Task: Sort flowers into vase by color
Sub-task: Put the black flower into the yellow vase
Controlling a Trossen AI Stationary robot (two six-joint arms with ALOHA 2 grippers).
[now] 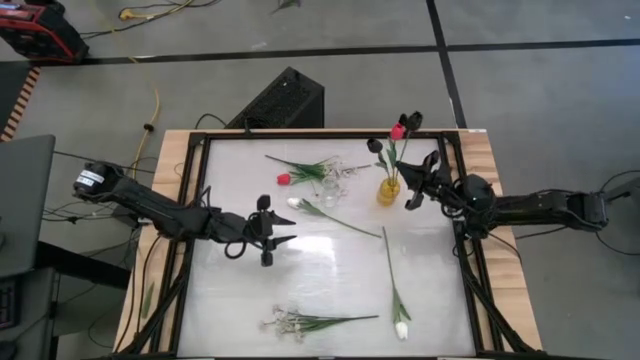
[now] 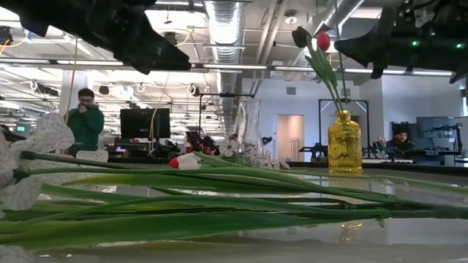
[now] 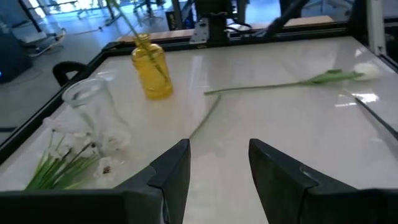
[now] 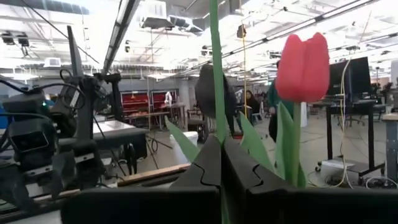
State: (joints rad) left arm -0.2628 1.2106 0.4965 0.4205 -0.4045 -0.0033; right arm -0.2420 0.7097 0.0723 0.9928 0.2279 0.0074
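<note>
The right pincer (image 4: 221, 155) is clamping the thin green stem of a dark purple bloom (image 1: 376, 146), standing in the yellow glass vase (image 1: 389, 190) near the desk's (image 1: 330, 300) far right corner beside a red tulip (image 4: 303, 59). The left pincer (image 3: 217, 168) is hovering with fingers apart over the desk's middle, gripping nothing.

A big open lab or workshop: bare ceiling ducts (image 2: 227, 29), strip lights, rows of monitors (image 2: 145, 123) and people (image 2: 85, 120) at distant workbenches.
</note>
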